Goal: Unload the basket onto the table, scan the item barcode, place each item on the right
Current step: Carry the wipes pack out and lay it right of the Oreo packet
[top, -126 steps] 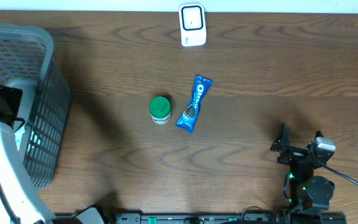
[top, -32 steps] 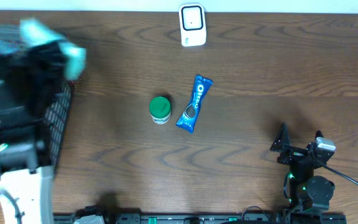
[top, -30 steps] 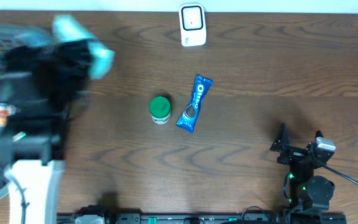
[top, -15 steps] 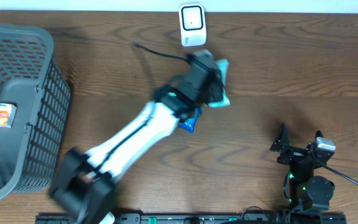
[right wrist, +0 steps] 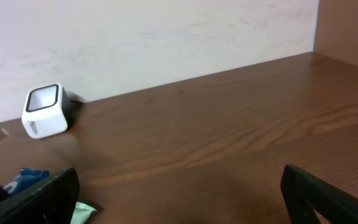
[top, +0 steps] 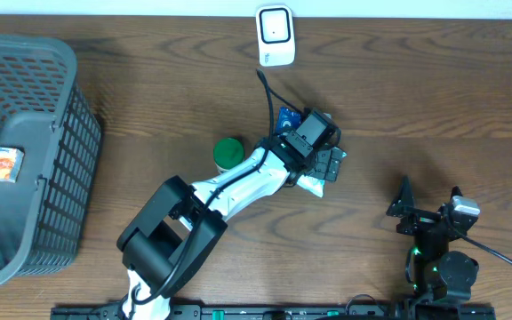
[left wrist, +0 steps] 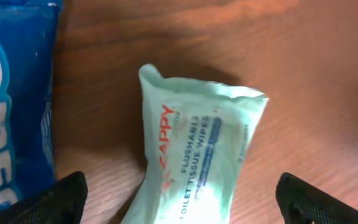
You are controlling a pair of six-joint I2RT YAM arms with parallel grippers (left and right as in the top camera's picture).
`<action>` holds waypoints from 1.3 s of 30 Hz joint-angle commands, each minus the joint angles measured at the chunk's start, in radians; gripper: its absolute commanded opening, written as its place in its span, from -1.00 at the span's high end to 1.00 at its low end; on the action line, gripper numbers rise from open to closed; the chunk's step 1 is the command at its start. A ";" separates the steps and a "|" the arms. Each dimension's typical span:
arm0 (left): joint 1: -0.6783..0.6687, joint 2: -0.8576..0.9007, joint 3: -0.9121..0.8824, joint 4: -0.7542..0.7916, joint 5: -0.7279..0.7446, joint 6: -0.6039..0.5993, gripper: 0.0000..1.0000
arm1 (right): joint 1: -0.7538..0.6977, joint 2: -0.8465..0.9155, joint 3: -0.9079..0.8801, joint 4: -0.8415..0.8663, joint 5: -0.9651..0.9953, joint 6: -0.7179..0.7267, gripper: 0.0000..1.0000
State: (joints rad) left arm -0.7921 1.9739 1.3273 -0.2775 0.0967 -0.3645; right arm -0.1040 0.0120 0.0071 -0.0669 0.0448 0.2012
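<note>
Near the middle of the overhead frame, the left claw point(top: 325, 164) has come over from the gray basket point(top: 25, 160) at the left and now sits low over the table point(top: 416, 98). Its fingers are spread wide. A mint green wipes pack point(left wrist: 197, 152) lies flat on the wood under it, beside the blue cookie pack point(left wrist: 11, 106). The green-lidded jar point(top: 228, 154) stays put. At lower right, the right claw point(top: 429, 200) is spread and unmoved. The white scanner point(top: 275, 36) stands at top center.

The overhead looks straight down on the whole tabletop point(top: 434, 98). The left wrist hangs close above the wipes pack point(left wrist: 197, 155). The right wrist looks low across toward the scanner point(right wrist: 44, 111), shared with overhead.
</note>
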 commanded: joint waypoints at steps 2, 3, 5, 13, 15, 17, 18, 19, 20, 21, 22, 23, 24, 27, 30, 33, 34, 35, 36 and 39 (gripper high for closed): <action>0.010 -0.129 0.100 -0.082 -0.087 0.125 -0.95 | 0.006 -0.005 -0.002 -0.003 0.009 0.007 -0.99; 0.015 -0.166 0.124 -0.114 -0.131 0.130 -0.95 | 0.006 -0.005 -0.002 -0.003 0.009 0.007 -0.99; 0.028 -0.251 0.166 -0.170 -0.216 0.153 -0.95 | 0.006 -0.005 -0.002 -0.003 0.009 0.007 -0.98; 0.198 -0.683 0.211 -0.239 -0.542 0.245 -0.95 | 0.006 -0.005 -0.002 -0.003 0.009 0.007 -0.98; 0.299 -0.773 0.211 -0.247 -0.612 0.244 -0.95 | 0.006 -0.005 -0.002 -0.003 0.009 0.007 -0.98; 0.426 -0.843 0.211 -0.274 -0.614 0.232 -0.98 | 0.006 -0.005 -0.002 -0.003 0.009 0.007 -0.98; 0.494 -0.870 0.211 -0.295 -0.614 0.229 -0.98 | 0.006 -0.005 -0.002 -0.003 0.009 0.007 -0.99; 0.563 -0.891 0.211 -0.320 -0.614 0.229 -0.99 | 0.006 -0.005 -0.002 -0.003 0.009 0.007 -0.98; 0.632 -0.906 0.211 -0.350 -0.614 0.229 -0.99 | 0.006 -0.005 -0.002 -0.003 0.009 0.007 -0.98; 0.699 -0.914 0.210 -0.380 -0.614 0.217 -0.99 | 0.006 -0.005 -0.002 -0.003 0.009 0.007 -0.99; 0.768 -0.917 0.209 -0.410 -0.614 0.180 -0.99 | 0.006 -0.005 -0.002 -0.003 0.009 0.007 -0.98; 0.835 -0.916 0.206 -0.439 -0.614 0.120 -0.99 | 0.006 -0.005 -0.002 -0.003 0.009 0.007 -0.99; 0.890 -0.912 0.201 -0.460 -0.614 0.061 -0.99 | 0.006 -0.005 -0.002 -0.003 0.009 0.007 -0.99; 1.068 -0.877 0.167 -0.525 -0.613 -0.163 -0.96 | 0.006 -0.005 -0.002 -0.003 0.009 0.007 -0.99; 1.173 -0.807 0.139 -0.560 -0.606 -0.295 -0.96 | 0.006 -0.005 -0.002 -0.003 0.009 0.007 -0.99; 1.223 -0.703 0.128 -0.558 -0.606 -0.329 -0.96 | 0.006 -0.005 -0.002 -0.003 0.009 0.007 -0.98; 1.232 -0.666 0.128 -0.551 -0.606 -0.329 -0.96 | 0.006 -0.005 -0.002 -0.003 0.009 0.007 -0.99; 1.237 -0.632 0.128 -0.546 -0.607 -0.329 -0.96 | 0.006 -0.005 -0.002 -0.003 0.009 0.007 -0.98; 1.244 -0.587 0.128 -0.536 -0.607 -0.329 -0.96 | 0.006 -0.005 -0.002 -0.003 0.009 0.007 -0.99; 1.252 -0.479 0.128 -0.504 -0.606 -0.329 -0.96 | 0.006 -0.005 -0.002 -0.003 0.009 0.007 -0.99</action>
State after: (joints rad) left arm 0.4500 1.4212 1.4624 -0.7952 -0.5011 -0.6521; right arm -0.1040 0.0120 0.0071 -0.0669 0.0452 0.2012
